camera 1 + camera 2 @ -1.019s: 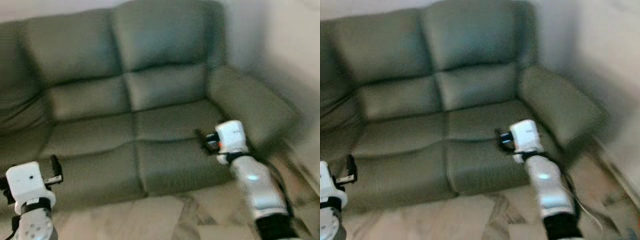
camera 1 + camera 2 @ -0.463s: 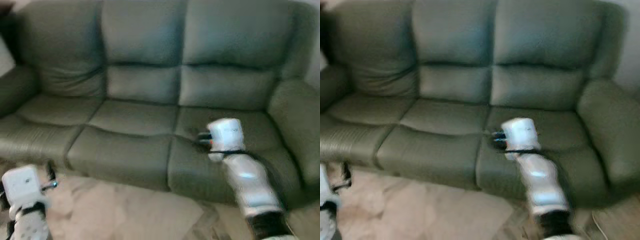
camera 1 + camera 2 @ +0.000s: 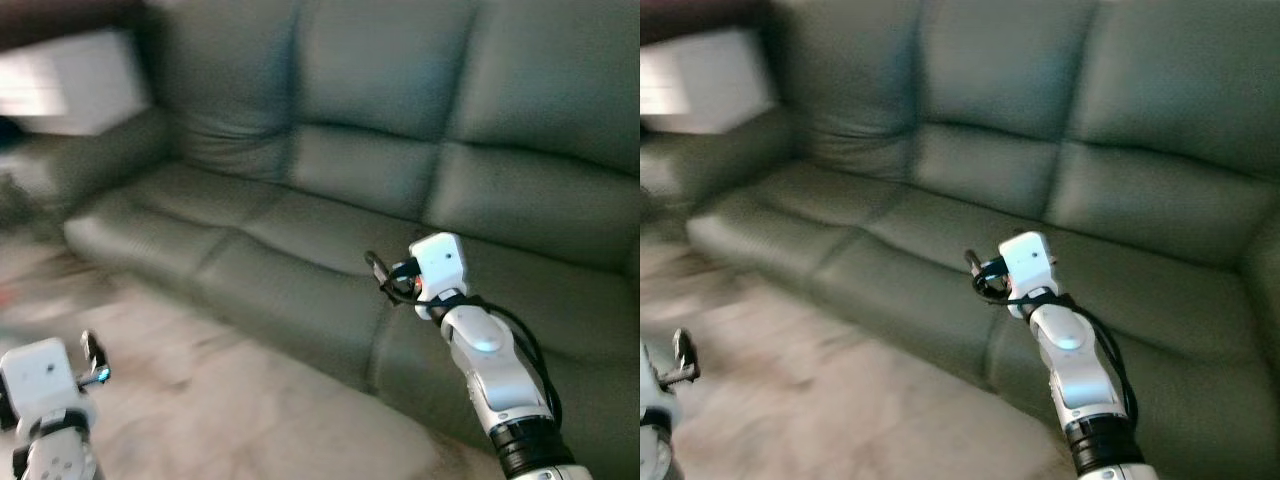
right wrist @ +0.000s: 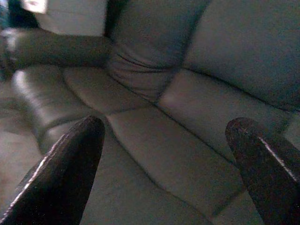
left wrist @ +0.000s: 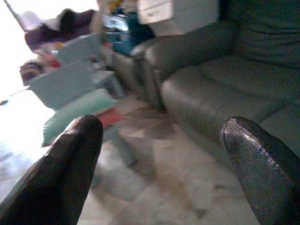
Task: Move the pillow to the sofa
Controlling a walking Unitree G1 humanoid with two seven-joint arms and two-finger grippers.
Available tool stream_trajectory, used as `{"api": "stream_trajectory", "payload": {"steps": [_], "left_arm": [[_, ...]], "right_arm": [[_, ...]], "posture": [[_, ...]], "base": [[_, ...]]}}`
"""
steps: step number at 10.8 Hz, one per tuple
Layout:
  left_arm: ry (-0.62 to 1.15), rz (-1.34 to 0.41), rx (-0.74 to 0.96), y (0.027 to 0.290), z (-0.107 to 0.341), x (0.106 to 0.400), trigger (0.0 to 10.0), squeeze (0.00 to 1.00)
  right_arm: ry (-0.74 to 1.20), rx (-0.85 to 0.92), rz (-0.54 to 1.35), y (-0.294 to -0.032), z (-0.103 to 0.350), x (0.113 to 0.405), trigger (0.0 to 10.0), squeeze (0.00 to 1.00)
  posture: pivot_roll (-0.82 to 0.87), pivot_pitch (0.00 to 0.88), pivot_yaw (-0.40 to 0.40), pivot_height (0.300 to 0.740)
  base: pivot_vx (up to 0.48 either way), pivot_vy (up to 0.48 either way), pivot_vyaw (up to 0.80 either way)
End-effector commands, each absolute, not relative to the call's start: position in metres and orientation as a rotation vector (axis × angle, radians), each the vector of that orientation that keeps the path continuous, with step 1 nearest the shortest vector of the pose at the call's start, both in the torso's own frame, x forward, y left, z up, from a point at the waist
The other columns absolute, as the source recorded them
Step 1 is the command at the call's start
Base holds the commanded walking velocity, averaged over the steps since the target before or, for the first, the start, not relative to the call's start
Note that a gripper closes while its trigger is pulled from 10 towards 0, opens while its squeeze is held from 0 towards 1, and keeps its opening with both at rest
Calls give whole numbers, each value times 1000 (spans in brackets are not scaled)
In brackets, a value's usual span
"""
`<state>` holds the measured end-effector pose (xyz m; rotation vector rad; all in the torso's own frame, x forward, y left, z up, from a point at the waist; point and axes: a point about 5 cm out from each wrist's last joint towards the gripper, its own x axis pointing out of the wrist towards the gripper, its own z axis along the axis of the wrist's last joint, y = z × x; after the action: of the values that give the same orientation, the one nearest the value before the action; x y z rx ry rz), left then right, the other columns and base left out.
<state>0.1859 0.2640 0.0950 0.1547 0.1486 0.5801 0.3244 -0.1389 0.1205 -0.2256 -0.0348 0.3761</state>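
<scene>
Both jaws spread wide, grasping nothing. Right gripper [image 3: 378,272] hovers over green sofa [image 3: 330,190] seat. Left gripper [image 5: 161,164] low over floor [image 3: 230,400]; pale green pillow [image 5: 77,115] ahead of it, beside sofa arm.

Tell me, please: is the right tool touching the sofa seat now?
Cannot tell. In the left eye view the right tool overlaps the sofa seat with no plain gap or contact. The right wrist view shows its open fingers before the cushions only.

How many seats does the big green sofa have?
3. One seat cushion is at the robot's left end by the armrest, one seat is in the middle, and one seat is on the right, under the right gripper. The sofa's right end is cut off.
</scene>
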Motion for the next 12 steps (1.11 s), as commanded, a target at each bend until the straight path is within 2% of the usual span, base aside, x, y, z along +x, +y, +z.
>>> {"api": "stream_trajectory", "payload": {"steps": [1,4,6,7,9,11,12], "left_arm": [[160,582,160,265,93,184,10000,0],[153,520,178,265,96,199,10000,0],[139,535,217,269,101,202,10000,0],[136,546,220,270,101,203,10000,0],[120,555,190,264,99,204,10000,0],[101,610,135,259,94,200,10000,0],[95,625,116,256,92,199,10000,0]], "right_arm": [[-36,-206,355,-145,120,324,10000,0],[-49,-158,288,-146,120,327,10000,0],[-49,-148,269,-147,118,327,10000,0],[-53,-187,278,-145,118,327,10000,0],[-63,-162,314,-140,121,330,10000,0],[-69,-189,391,-134,132,339,10000,0],[-78,-203,427,-129,137,342,10000,0]], "posture": [[-139,52,51,740],[-138,41,113,740],[-141,39,127,740],[-140,40,123,740],[-136,40,93,740],[-135,39,-13,740],[-136,38,-37,740]], "base": [[0,0,800],[0,0,0],[0,0,0],[0,0,800],[0,0,647],[0,0,0],[0,0,0]]}}
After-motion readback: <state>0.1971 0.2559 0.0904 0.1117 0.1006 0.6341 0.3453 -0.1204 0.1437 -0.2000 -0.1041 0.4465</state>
